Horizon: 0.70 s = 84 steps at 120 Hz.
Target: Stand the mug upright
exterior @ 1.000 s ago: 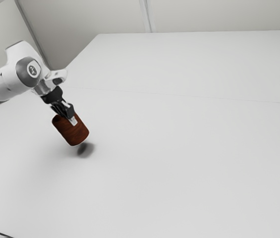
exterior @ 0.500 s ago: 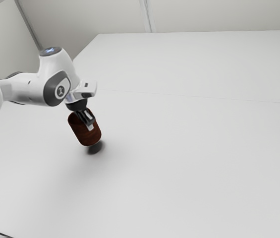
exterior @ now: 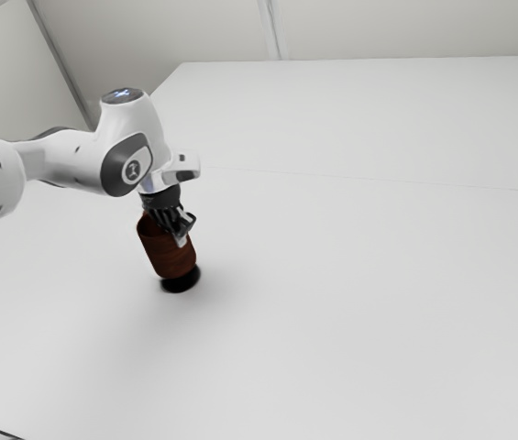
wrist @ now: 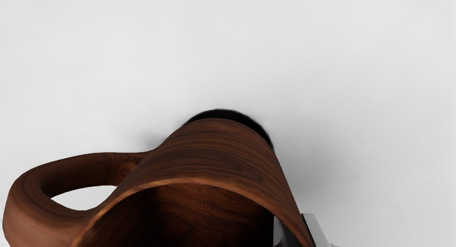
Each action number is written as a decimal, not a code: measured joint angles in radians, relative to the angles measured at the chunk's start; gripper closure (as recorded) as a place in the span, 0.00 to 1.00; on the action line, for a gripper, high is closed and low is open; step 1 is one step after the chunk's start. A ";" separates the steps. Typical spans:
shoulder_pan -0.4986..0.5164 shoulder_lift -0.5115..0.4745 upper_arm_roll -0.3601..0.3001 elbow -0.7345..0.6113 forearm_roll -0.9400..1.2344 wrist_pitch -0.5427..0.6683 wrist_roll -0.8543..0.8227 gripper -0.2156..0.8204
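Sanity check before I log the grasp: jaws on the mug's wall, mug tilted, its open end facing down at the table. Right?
Not the open end: the wrist view shows the mug with its mouth facing up, away from the table. Jaws on the wall and the tilt stand.

The exterior view looks from the arm's side, set above the desk [exterior: 350, 330] and well back from it, slanting down across the top toward a further white surface [exterior: 359, 119] and pale walls [exterior: 396, 29]. The arm [exterior: 71, 160] enters at the exterior view's left. The wrist view looks from right behind the fingers [exterior: 181, 240], very near the mug [exterior: 167, 254], facing past its rim [wrist: 199, 181] and along its side to the desk. Both views share the mug, part of the fingers, the dark shadow [wrist: 228, 113] at its base and the patch of desk around that; the desk's edges lie within the exterior view.
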<state>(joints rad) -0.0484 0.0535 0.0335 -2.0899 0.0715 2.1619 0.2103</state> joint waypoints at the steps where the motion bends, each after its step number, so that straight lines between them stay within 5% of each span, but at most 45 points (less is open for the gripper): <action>1: -0.003 0.003 0.000 0.003 0.000 0.000 -0.003 0.97; 84: -0.065 0.092 -0.001 0.048 -0.019 0.008 -0.134 0.91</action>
<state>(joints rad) -0.1135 0.1451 0.0321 -2.0422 0.0527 2.1701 0.0759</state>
